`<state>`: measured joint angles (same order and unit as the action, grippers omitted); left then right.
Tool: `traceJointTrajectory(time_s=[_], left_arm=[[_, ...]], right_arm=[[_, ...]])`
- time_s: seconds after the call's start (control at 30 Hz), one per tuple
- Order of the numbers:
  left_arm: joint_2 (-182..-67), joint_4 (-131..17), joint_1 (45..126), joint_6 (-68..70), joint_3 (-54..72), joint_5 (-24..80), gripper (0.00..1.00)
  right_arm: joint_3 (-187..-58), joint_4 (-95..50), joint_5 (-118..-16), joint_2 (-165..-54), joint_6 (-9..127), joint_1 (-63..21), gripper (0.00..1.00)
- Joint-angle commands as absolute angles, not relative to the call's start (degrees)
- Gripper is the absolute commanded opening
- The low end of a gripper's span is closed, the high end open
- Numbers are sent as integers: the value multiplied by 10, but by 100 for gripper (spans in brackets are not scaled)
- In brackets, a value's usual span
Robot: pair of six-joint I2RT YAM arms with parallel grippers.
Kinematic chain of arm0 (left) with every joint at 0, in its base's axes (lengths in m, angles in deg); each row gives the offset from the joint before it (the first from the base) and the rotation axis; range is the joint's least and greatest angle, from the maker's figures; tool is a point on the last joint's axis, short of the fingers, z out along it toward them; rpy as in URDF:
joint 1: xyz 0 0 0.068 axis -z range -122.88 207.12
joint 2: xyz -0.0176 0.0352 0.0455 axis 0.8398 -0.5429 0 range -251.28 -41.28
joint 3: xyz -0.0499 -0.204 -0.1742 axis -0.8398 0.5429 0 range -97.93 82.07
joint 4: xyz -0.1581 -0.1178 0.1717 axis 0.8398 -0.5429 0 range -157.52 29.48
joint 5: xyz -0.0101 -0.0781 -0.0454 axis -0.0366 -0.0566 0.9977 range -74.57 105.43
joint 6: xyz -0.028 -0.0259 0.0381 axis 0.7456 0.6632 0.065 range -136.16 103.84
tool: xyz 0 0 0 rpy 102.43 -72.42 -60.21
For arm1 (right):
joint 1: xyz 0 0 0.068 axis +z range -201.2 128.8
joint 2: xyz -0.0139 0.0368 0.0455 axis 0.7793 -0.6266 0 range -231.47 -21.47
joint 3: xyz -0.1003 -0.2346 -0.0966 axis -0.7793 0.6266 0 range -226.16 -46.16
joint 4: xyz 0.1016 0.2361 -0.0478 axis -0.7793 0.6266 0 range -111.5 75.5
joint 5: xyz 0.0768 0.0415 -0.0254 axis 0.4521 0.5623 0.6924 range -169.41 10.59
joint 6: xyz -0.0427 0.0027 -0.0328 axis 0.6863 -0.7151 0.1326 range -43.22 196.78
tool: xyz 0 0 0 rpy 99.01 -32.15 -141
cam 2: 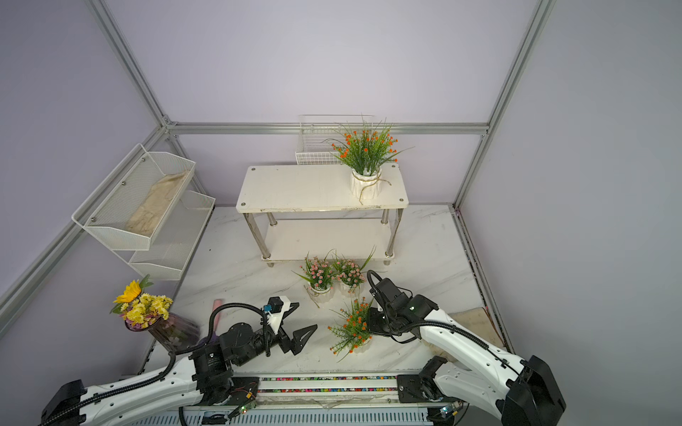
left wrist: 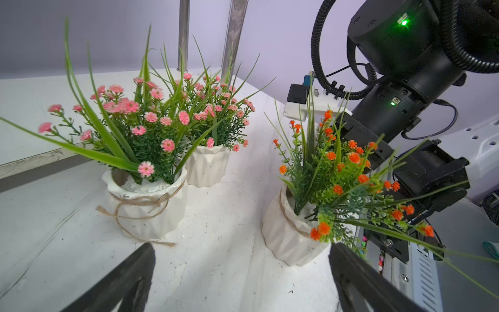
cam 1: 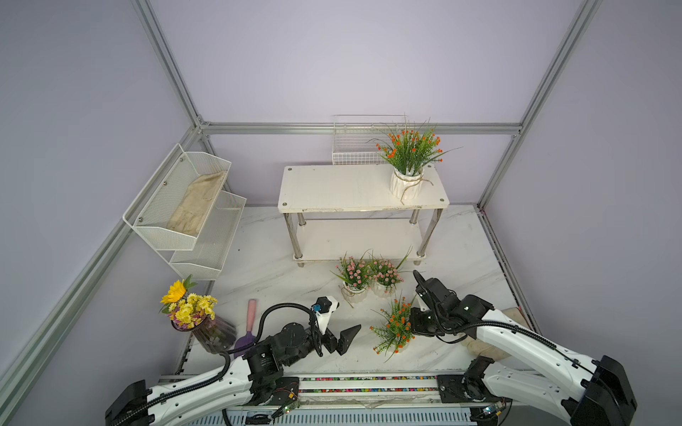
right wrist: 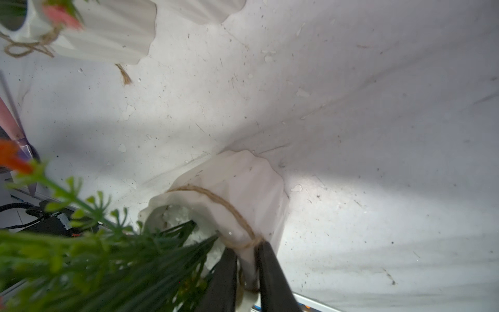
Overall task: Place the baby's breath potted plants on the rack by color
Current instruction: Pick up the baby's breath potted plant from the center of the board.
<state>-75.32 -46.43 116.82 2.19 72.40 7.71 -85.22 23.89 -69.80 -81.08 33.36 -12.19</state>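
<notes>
One orange baby's breath potted plant (cam 1: 409,158) stands on the right end of the rack's (cam 1: 332,190) top board. Two pink potted plants (cam 1: 355,276) (cam 1: 386,274) stand side by side on the table in front of the rack. A second orange plant (cam 1: 396,328) (left wrist: 294,229) is on the table nearer me, its pot leaning a little. My right gripper (right wrist: 247,247) is shut on that pot's rim, one finger inside and one outside. My left gripper (cam 1: 345,337) (left wrist: 242,245) stands open and holds nothing, left of the orange plant.
A yellow sunflower bouquet in a dark vase (cam 1: 199,321) stands at the front left, with a pink-handled purple trowel (cam 1: 249,324) beside it. White mesh bins (cam 1: 184,214) hang at the left. A wire basket (cam 1: 350,147) sits behind the rack. A cloth (cam 1: 515,313) lies at the right edge.
</notes>
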Motion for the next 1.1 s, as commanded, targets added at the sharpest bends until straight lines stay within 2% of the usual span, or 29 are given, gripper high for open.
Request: traceJointTrajectory(time_s=[0.0,0.27,0.43,0.7,1.07], left_arm=[[-738,-486,1170,16,734,63,100],[-755,-491,1170,13,722,59,100],[-768,-491,1170,3,711,56,100],[-782,-471,1170,-37,697,58,100],[-834,-398,1171,-96,692,110,100]], right_arm=[[-868,225,-724,-832,336,-118,16],[-883,225,-740,-867,360,-117,16],[-906,233,-735,-872,366,-117,4],[-1011,281,-725,-882,388,-118,4],[-1087,283,-692,-926,405,-123,3]])
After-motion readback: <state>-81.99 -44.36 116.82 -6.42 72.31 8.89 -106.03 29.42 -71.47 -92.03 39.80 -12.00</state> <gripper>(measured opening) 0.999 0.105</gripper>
